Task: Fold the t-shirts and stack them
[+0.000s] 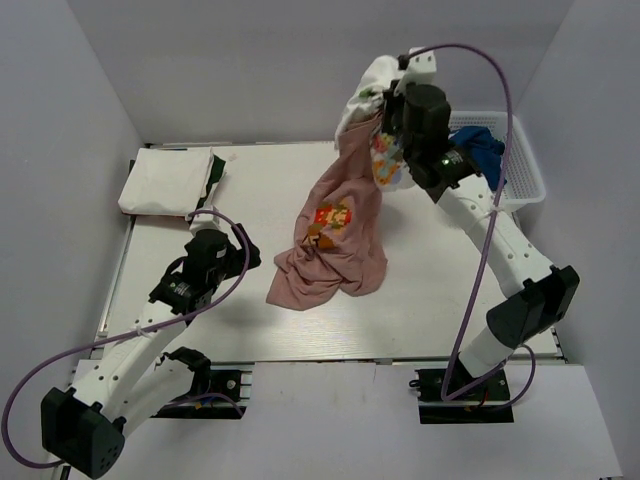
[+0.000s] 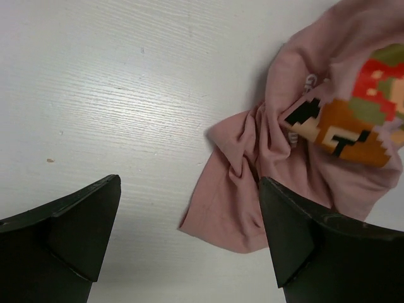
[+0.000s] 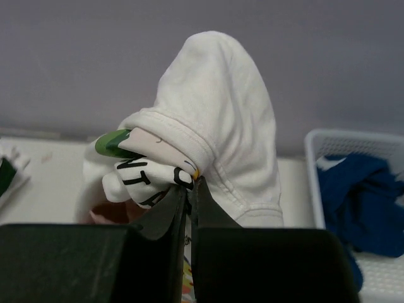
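My right gripper [image 1: 385, 105] is raised at the back of the table and shut on a white printed t-shirt [image 1: 365, 95]. In the right wrist view [image 3: 189, 183] the white cloth [image 3: 221, 126] bunches over the closed jaws. A dusty-pink t-shirt [image 1: 335, 245] with an orange print hangs from the same bundle and trails onto the table centre. My left gripper [image 1: 225, 262] is open and empty, hovering left of the pink shirt's lower edge [image 2: 233, 202]. A folded white t-shirt [image 1: 170, 180] lies at the back left. A royal-blue t-shirt [image 1: 480, 150] sits in the basket.
A white lattice basket [image 1: 525, 185] stands at the back right, also in the right wrist view [image 3: 315, 164]. Grey walls enclose the table on three sides. Bare table [image 2: 126, 95] lies ahead of my left gripper.
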Controlling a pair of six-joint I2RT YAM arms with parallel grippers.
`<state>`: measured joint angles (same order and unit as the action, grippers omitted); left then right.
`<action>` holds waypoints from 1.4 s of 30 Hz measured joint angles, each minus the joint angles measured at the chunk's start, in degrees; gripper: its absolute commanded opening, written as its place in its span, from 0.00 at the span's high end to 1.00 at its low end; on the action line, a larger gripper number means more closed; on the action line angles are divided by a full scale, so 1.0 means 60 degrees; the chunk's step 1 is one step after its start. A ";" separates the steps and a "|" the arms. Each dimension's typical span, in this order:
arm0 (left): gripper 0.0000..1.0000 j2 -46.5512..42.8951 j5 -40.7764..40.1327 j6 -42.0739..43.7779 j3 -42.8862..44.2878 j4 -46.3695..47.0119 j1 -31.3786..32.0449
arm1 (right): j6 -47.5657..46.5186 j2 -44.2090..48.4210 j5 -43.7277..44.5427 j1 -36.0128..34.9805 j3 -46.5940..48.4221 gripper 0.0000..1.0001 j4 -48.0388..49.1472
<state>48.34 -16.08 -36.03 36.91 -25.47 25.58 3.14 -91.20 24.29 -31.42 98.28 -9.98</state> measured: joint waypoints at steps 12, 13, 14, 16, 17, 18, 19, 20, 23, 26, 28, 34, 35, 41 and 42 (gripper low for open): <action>0.00 0.0335 -0.0211 0.0040 0.0000 0.0011 0.0004 | -0.1676 -0.1610 0.1173 0.2284 0.2878 1.00 0.1661; 0.00 0.0419 -0.0219 0.0055 0.0000 0.0029 0.0004 | -0.1705 -0.1712 0.0867 0.2514 0.2889 1.00 0.1632; 0.00 0.0517 -0.0226 0.0080 0.0004 0.0036 0.0000 | -0.1785 -0.1767 0.0579 0.2692 0.2885 1.00 0.1577; 0.00 0.0721 -0.0251 0.0113 0.0044 0.0029 0.0000 | -0.1963 -0.1865 0.0044 0.2896 0.2885 1.00 0.1417; 0.00 0.0816 -0.0270 0.0120 0.0080 0.0018 0.0000 | -0.2040 -0.1880 -0.0168 0.2922 0.2896 1.00 0.1337; 0.00 0.0903 -0.0291 0.0124 0.0113 0.0011 0.0000 | -0.2080 -0.1883 -0.0379 0.2922 0.2943 1.00 0.1224; 0.00 0.0965 -0.0306 0.0138 0.0138 0.0015 0.0000 | -0.2102 -0.1883 -0.0637 0.2903 0.3064 1.00 0.1013; 0.00 0.1024 -0.0324 0.0146 0.0160 0.0007 -0.0004 | -0.2106 -0.1883 -0.0900 0.2889 0.3191 1.00 0.0878; 0.00 0.1071 -0.0353 0.0153 0.0175 0.0022 -0.0004 | -0.2033 -0.1876 -0.1891 0.2812 0.3628 1.00 0.0353; 0.00 0.1071 -0.0357 0.0193 0.0182 0.0036 -0.0004 | -0.1698 -0.1719 -0.3402 0.2674 0.3730 1.00 -0.0193; 0.00 0.1067 -0.0353 0.0215 0.0182 0.0036 -0.0004 | -0.1315 -0.1508 -0.4484 0.2492 0.3537 1.00 -0.0630; 0.00 0.0780 -0.0302 0.0255 0.0182 0.0029 -0.0004 | -0.0011 0.0248 -0.6550 0.1555 -0.0605 1.00 -0.0120; 0.00 0.0692 -0.0291 0.0255 0.0182 0.0025 -0.0004 | 0.0233 0.0492 -0.6710 0.1388 -0.1483 1.00 0.0120; 0.00 0.0266 -0.0273 0.0255 0.0182 0.0047 0.0004 | 0.1479 0.1020 -0.6998 0.0652 -0.6783 0.10 0.2102; 0.00 0.0251 -0.0273 0.0255 0.0182 0.0047 0.0004 | 0.1508 0.1020 -0.6936 0.0594 -0.7140 0.10 0.2011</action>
<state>49.84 -17.72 -34.50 38.00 -25.19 25.61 12.19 -85.08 -17.32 -27.86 55.44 2.09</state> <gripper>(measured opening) 0.996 0.818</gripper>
